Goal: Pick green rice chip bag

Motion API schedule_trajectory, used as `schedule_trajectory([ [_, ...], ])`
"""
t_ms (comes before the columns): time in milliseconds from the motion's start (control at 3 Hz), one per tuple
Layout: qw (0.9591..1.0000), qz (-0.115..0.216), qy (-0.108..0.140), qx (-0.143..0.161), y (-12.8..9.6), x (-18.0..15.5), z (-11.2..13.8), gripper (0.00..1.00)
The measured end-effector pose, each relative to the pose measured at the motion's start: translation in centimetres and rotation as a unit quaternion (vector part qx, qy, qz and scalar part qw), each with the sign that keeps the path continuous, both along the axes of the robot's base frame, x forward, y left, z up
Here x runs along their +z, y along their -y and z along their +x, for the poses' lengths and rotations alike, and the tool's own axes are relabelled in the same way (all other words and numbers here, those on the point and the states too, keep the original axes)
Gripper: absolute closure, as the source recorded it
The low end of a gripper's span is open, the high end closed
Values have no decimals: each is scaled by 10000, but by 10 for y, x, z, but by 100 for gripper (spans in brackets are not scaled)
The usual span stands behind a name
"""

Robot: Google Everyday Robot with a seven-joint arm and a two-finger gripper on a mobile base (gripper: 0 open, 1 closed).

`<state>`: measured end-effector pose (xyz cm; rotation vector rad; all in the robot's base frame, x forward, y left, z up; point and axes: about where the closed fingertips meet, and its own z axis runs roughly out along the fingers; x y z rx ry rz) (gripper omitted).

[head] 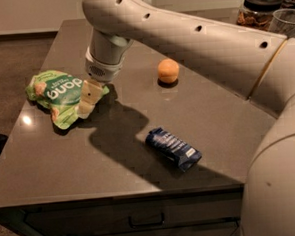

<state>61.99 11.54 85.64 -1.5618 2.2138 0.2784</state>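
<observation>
— Jaws: open or closed?
— Cannot tell from this angle. The gripper (86, 99) hangs at the right edge of the green rice chip bag (56, 93), which lies at the left of the counter (115, 162).
— Anything else there?
— A round orange object (168, 71) farther right, and a dark blue wrapped bar (173, 148) nearer the front.

So it's a dark grey-brown tabletop (115, 157) with a bit of shine, and a small glint of light (25, 120) sits near its left edge, with the pincer (87, 97) hanging over that left side. Under the front edge there's a drawer (83, 214) with a dark handle (146, 221). Behind it are brownish floor (9, 63), a pale wall (26, 12), and a dark-lidded glass jar (260, 10) at the far right corner.
</observation>
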Motion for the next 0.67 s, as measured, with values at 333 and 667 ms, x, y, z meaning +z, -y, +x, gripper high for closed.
schedule_trajectory([
  [333,9995,53,0,309,-29,-8,1,0],
  [667,9990,109,-29,437,-43,-9,2,0],
])
